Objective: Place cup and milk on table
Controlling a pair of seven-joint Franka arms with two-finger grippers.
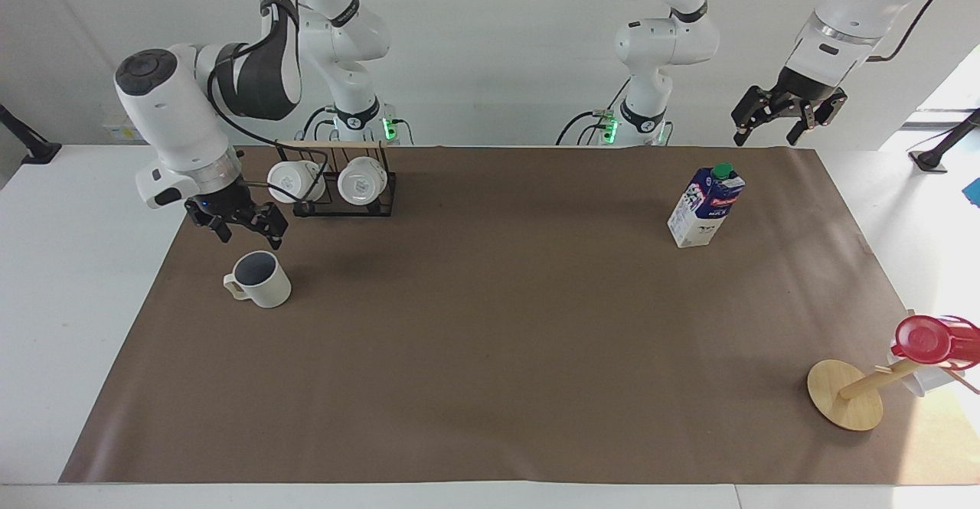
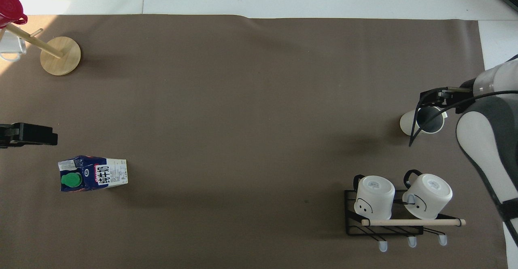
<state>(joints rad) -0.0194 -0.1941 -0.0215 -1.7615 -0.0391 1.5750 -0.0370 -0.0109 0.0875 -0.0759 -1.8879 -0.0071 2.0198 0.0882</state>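
Note:
The cream-white cup (image 1: 260, 279) stands upright on the brown sheet of the table (image 1: 490, 356), toward the right arm's end; it also shows in the overhead view (image 2: 419, 122). My right gripper (image 1: 249, 236) is open and hangs well above the cup's rim, nearer its robot-side edge, without touching it; the overhead view shows it (image 2: 434, 98) over the cup. The milk carton (image 1: 706, 207) stands upright toward the left arm's end and shows in the overhead view too (image 2: 94, 174). My left gripper (image 1: 766, 140) is open and empty, and it waits raised over the table's robot-side edge (image 2: 50, 138).
A black wire rack (image 1: 344, 207) with a wooden bar holds two white mugs with drawn faces, nearer to the robots than the cup (image 2: 384, 228). A wooden peg stand (image 1: 846, 396) with a red cup leans at the corner farthest from the robots at the left arm's end (image 2: 60, 55).

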